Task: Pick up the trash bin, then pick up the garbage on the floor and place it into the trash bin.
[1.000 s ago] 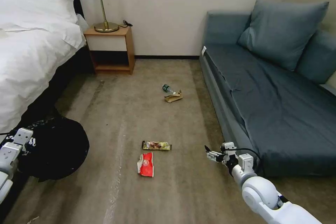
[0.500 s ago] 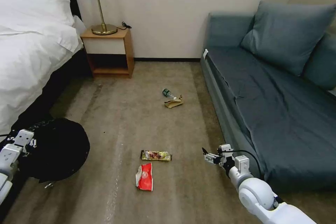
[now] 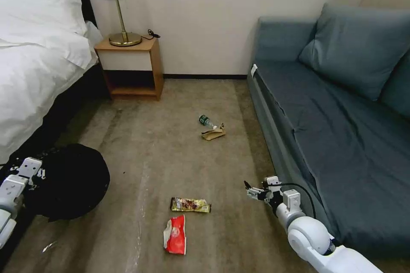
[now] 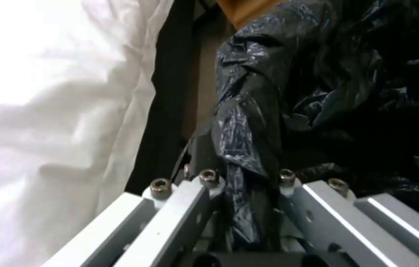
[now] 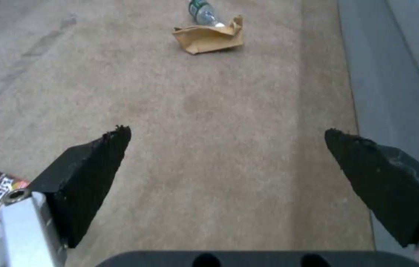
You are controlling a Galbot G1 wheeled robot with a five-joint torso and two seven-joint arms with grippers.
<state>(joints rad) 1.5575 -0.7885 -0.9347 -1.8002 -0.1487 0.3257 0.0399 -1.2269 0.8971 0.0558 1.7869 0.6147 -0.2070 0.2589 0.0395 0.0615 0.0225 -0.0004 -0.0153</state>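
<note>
The trash bin (image 3: 64,181) hangs low at the left beside the bed, its black bag (image 4: 249,111) covering it. My left gripper (image 3: 26,169) is shut on the bag-covered rim, which is pinched between its fingers (image 4: 204,193). My right gripper (image 3: 252,191) hovers open above the carpet by the sofa's front, its black pads (image 5: 95,163) wide apart. On the floor lie a red-and-white wrapper (image 3: 176,234), a gold-brown snack wrapper (image 3: 191,205), a small bottle (image 3: 206,120) and crumpled brown paper (image 3: 213,133). The right wrist view shows the paper (image 5: 210,37) and bottle (image 5: 201,11) ahead.
A white bed (image 3: 34,72) lines the left side. A wooden nightstand (image 3: 130,66) with a brass lamp (image 3: 121,17) stands at the back wall. A blue-grey sofa (image 3: 341,128) runs along the right. Bare carpet lies between them.
The whole head view has shifted: the litter, nightstand and sofa sit lower in the picture, so the camera has moved. Both arms and the bin keep their places in the view.
</note>
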